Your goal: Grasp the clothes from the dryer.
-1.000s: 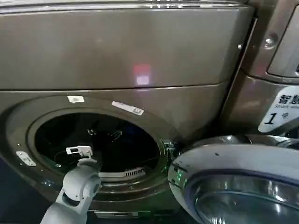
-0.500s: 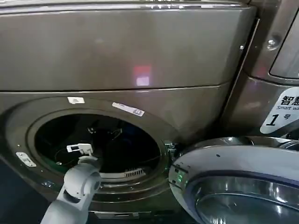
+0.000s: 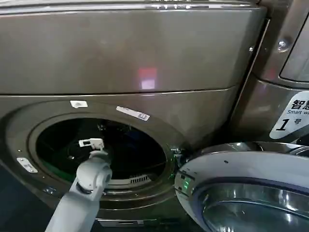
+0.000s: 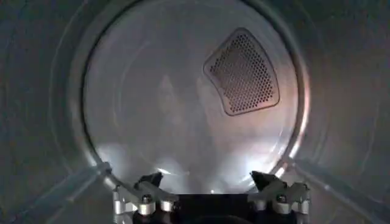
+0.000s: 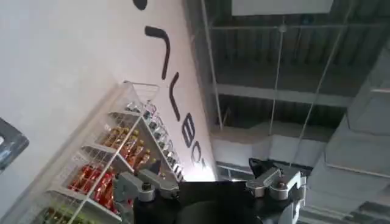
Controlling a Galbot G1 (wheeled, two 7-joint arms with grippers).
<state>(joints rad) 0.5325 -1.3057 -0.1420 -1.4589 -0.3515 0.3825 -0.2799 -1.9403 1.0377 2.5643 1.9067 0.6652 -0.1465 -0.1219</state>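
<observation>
Head view: the dryer (image 3: 120, 53) stands with its round glass door (image 3: 246, 193) swung wide open at about 4 o'clock of the porthole (image 3: 101, 150), so access is already made.
Left arm: it reaches up from the lower edge of the head view into the porthole, with the left gripper (image 3: 91, 143) just past the rim, a little toward 9 o'clock of the opening's centre.
Left gripper state: in the left wrist view the left gripper (image 4: 210, 181) has its two fingers spread wide apart, with nothing between them.
Drum interior: the left wrist view looks straight at the drum's pale back wall (image 4: 158, 103), with a perforated vent (image 4: 242, 72) at about 1 o'clock.
Clothes: no dark fabric can be made out; the drum floor beneath the gripper is hidden by the gripper's own body, so where the clothes lie relative to it cannot be told.
Right arm: parked away from the dryer, its right gripper (image 5: 210, 178) pointing toward a ceiling and a wire shelf rack (image 5: 116, 164), fingers apart and holding nothing.
Progress: early, by judgement; door open and the reach inside begun, but no contact, no grasp and no withdrawal yet.
Left to do: find the clothes, probably low in the drum, close on them and draw them out through the porthole.
</observation>
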